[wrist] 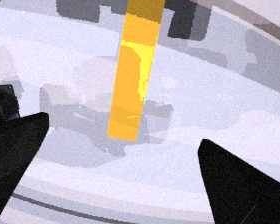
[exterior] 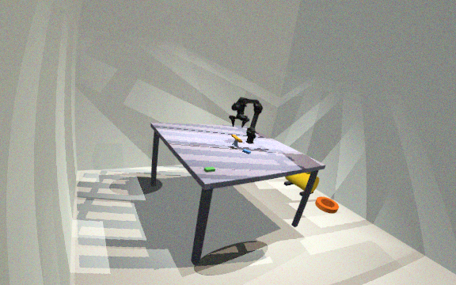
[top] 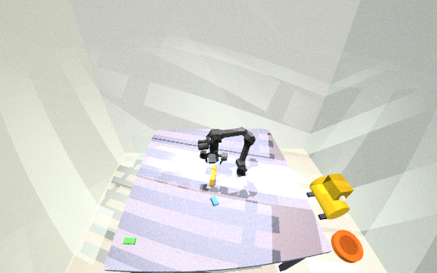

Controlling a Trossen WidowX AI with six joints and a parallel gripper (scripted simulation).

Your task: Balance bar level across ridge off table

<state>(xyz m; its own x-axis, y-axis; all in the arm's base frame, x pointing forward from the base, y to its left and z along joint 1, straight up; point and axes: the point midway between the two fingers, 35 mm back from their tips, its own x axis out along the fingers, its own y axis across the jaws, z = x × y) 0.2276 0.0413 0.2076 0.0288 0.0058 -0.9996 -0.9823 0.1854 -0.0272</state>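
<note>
The orange-yellow bar (top: 213,177) (exterior: 236,138) (wrist: 129,82) stands clear of the table on the small grey ridge (exterior: 235,144), which shows beneath its middle in the exterior view. The bar looks about level; a slight tilt cannot be told at this size. Most of the ridge is hidden by the bar in the top view. My gripper (top: 214,162) (exterior: 238,126) (wrist: 126,133) is open and empty, above the table and higher than the bar, near its far end. In the wrist view the fingers stand wide apart, with free space between each of them and the bar.
A blue block (top: 214,201) (exterior: 246,151) lies on the table (top: 188,224) (exterior: 180,148) in front of the bar. A green block (top: 130,240) (exterior: 210,169) lies near the front left corner. A yellow object (top: 330,197) and an orange ring (top: 337,243) are beyond the table's right side.
</note>
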